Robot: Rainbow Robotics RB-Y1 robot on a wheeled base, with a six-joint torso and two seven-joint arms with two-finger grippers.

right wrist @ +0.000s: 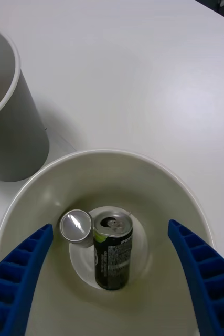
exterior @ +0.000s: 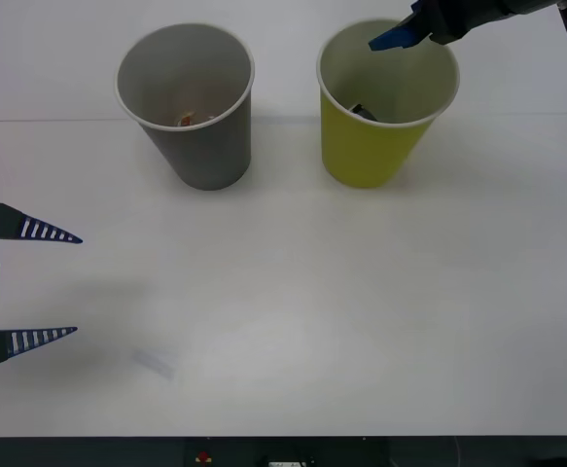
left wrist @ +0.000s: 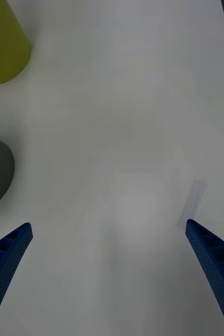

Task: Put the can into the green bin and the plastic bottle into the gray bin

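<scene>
Right gripper (right wrist: 112, 278) spread over green bin (right wrist: 33, 184); can (right wrist: 113, 252) lying inside, directly below, released. Left gripper (exterior: 54, 284) spread, idle. Next, probably: retract upward.

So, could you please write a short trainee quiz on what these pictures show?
1. True or false: the right gripper is shut on a can.
2. Which cup holds the dark can? A) gray cup B) green cup
3. Fill in: the left gripper hovers open over the bare ____.

Key: 1 false, it is open above the green cup; 2 B; 3 table.
</scene>
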